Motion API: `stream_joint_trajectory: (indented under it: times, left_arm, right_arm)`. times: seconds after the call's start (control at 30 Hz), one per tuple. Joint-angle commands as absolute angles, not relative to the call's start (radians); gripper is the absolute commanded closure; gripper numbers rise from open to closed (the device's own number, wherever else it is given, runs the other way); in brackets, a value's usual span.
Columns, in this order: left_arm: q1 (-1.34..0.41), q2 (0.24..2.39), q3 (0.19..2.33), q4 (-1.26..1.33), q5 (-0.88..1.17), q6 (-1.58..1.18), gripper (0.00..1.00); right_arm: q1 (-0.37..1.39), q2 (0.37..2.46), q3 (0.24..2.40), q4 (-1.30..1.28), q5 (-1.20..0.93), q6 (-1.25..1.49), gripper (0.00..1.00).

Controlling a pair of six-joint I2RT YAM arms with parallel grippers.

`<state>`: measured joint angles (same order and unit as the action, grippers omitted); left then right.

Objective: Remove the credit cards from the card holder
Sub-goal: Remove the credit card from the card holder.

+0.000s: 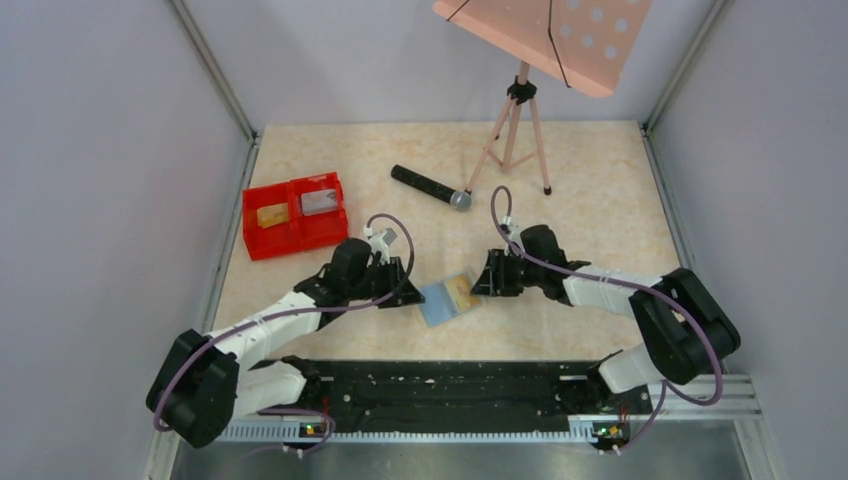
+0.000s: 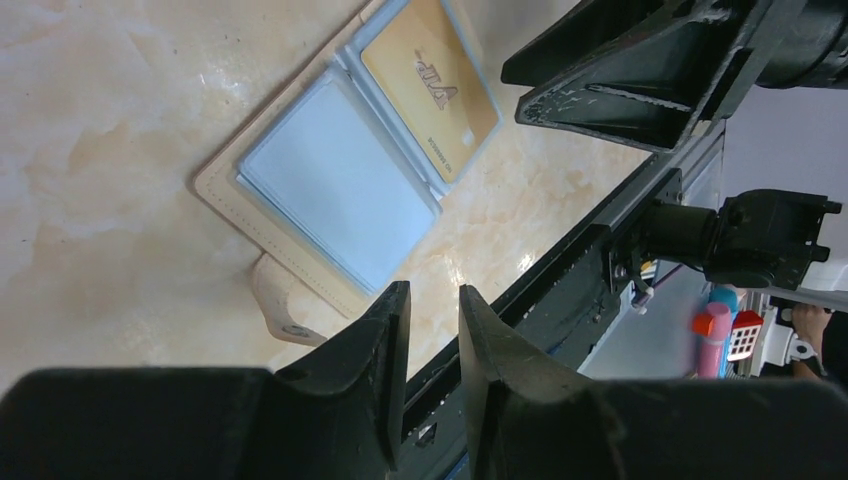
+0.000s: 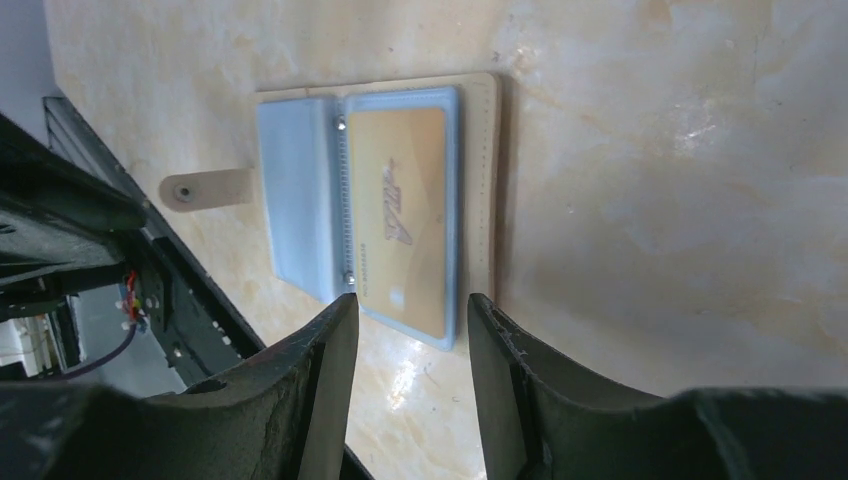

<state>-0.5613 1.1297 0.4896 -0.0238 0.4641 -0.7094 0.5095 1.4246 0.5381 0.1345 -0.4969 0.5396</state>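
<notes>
The light-blue card holder (image 1: 448, 298) lies open on the table between my two grippers. In the left wrist view its near panel (image 2: 335, 190) is bare blue and the far panel holds a gold credit card (image 2: 432, 85). The card also shows in the right wrist view (image 3: 400, 225), still in its sleeve. My left gripper (image 1: 405, 290) is at the holder's left edge, jaws a narrow gap apart (image 2: 435, 300) and empty. My right gripper (image 1: 483, 280) is at the holder's right edge, open (image 3: 412, 305) and empty, just short of the gold card's end.
A red two-compartment tray (image 1: 262, 243) stands at the back left with a gold card (image 1: 272, 215) and a grey card (image 1: 320, 202) in it. A black microphone (image 1: 430, 186) and a pink tripod stand (image 1: 515, 130) are behind. The black rail (image 1: 450, 385) runs along the near edge.
</notes>
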Motion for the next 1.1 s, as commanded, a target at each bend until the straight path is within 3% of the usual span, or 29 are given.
stream_joint_trajectory:
  times: [0.0, 0.37, 0.57, 0.73, 0.9, 1.07]
  left_arm:
    - [-0.584, 1.146, 0.495, 0.036, 0.435, -0.743, 0.70]
    - [-0.626, 1.294, 0.537, 0.063, 0.375, -0.709, 0.70]
    - [-0.627, 1.339, 0.534, 0.064, 0.299, -0.700, 0.70]
    - [-0.627, 1.337, 0.541, 0.021, 0.208, -0.705, 0.71]
    - [-0.628, 1.292, 0.548, 0.069, 0.283, -0.723, 0.71]
    - [-0.628, 1.319, 0.583, 0.119, 0.349, -0.761, 0.71]
  right_arm:
    - [0.519, 1.486, 0.601, 0.115, -0.454, 0.474, 0.55]
    - [0.532, 1.550, 0.583, 0.179, -0.516, 0.512, 0.58]
    - [0.562, 1.410, 0.505, 0.121, -0.498, 0.552, 0.70]
    - [0.598, 1.277, 0.513, 0.011, -0.481, 0.578, 0.70]
    - [0.598, 1.181, 0.573, -0.080, -0.401, 0.580, 0.69]
    - [0.598, 1.235, 0.636, -0.035, -0.404, 0.592, 0.67]
